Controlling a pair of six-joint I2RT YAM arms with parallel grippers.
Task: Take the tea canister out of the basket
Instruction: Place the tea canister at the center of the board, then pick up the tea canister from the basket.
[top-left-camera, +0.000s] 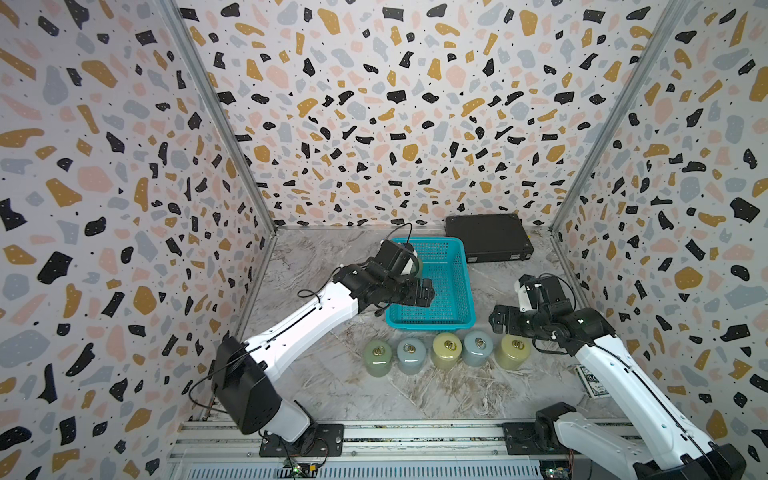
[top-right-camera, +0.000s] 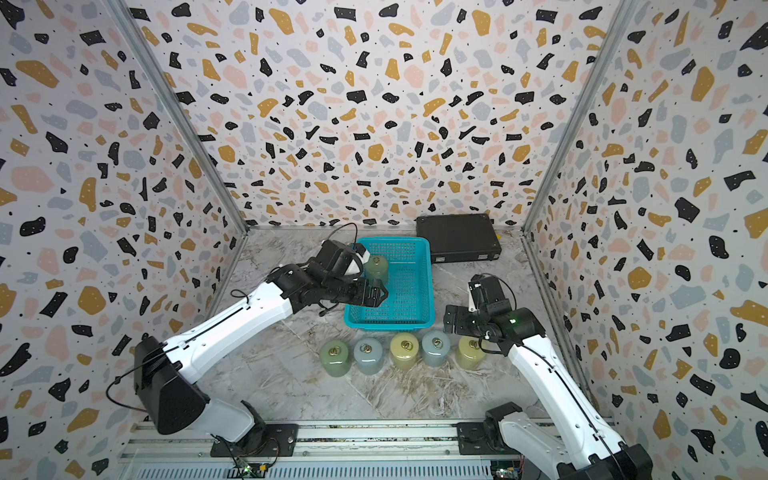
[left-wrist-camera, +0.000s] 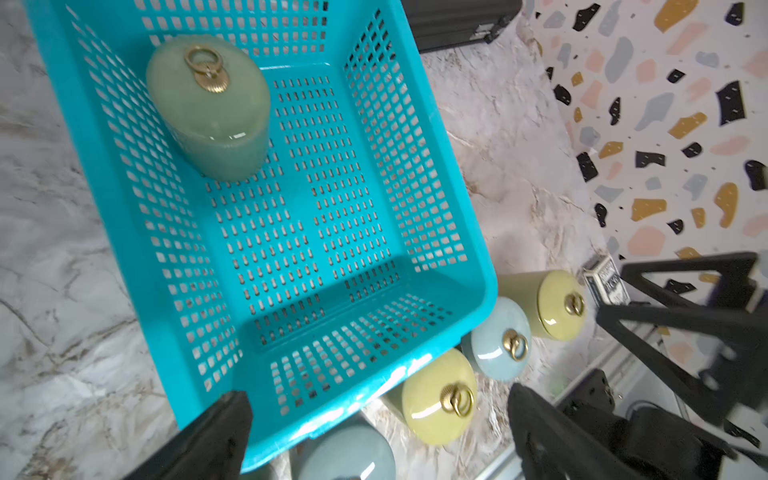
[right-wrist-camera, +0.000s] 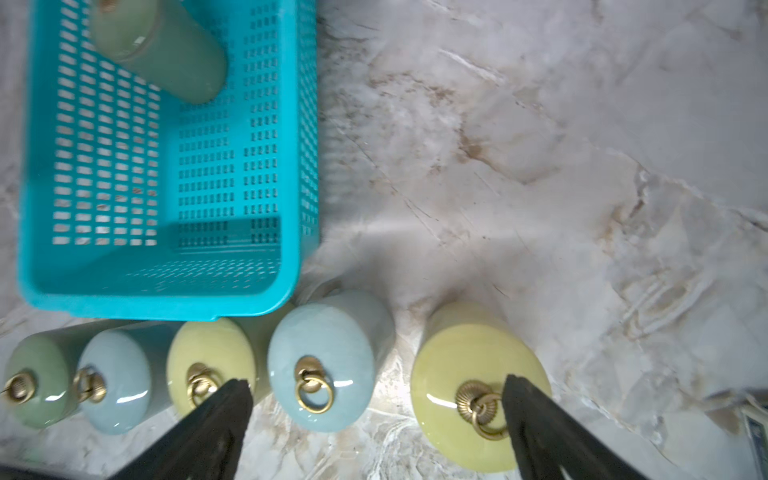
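The teal basket (top-left-camera: 430, 326) (top-right-camera: 390, 325) stands mid-table. One pale green tea canister (top-right-camera: 376, 268) with a brass ring knob stands upright in its far left corner. The left wrist view (left-wrist-camera: 208, 112) and the right wrist view (right-wrist-camera: 166, 54) both show it. My left gripper (top-left-camera: 428, 293) (left-wrist-camera: 378, 399) hovers open over the basket's near left part, short of the canister, with nothing between its fingers. My right gripper (top-left-camera: 496, 320) (right-wrist-camera: 376, 384) hangs open to the basket's right, above the right end of a row of canisters, holding nothing.
Several green, blue and yellow canisters (top-left-camera: 446, 351) stand in a row on the marble table just in front of the basket. A flat black case (top-left-camera: 488, 241) lies at the back right. A small card box (top-left-camera: 590, 380) lies by the right arm.
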